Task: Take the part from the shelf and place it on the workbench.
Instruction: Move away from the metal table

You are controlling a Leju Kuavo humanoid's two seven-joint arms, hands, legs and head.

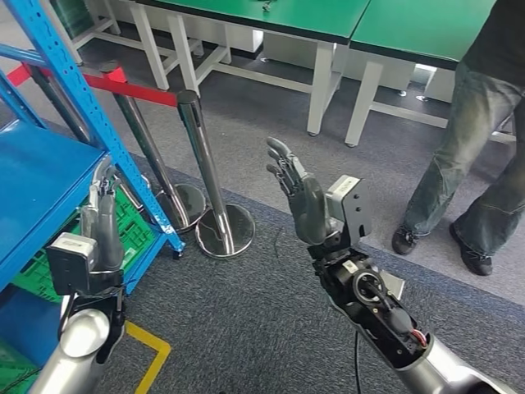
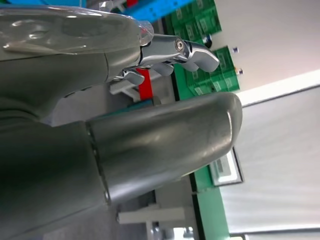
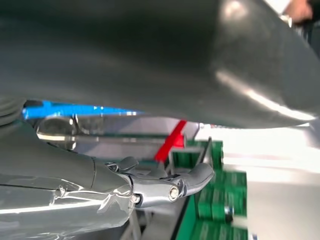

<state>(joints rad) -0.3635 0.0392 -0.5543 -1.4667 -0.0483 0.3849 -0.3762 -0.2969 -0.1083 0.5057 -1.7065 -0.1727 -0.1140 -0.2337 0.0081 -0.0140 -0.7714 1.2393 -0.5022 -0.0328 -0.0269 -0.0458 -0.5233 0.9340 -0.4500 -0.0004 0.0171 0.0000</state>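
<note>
The blue shelf (image 1: 43, 176) stands at the left, with green crates (image 1: 127, 230) on its lower tier; I cannot pick out a part among them. My left hand (image 1: 102, 217) is raised beside the shelf's front post, fingers pointing up, holding nothing. In the left wrist view its thumb (image 2: 166, 145) and fingers (image 2: 181, 52) are stretched out with nothing between them. My right hand (image 1: 300, 193) is lifted over the carpet with its fingers spread and its palm empty; its fingers (image 3: 166, 185) also lie straight. Green-topped workbenches (image 1: 297, 16) stand at the back.
Two chrome stanchion posts (image 1: 201, 148) with a red belt (image 1: 133, 89) stand right beside the shelf. A person in jeans (image 1: 477, 139) stands at the right, near the benches. Yellow tape (image 1: 152, 361) marks the floor by my left arm. Open carpet lies between.
</note>
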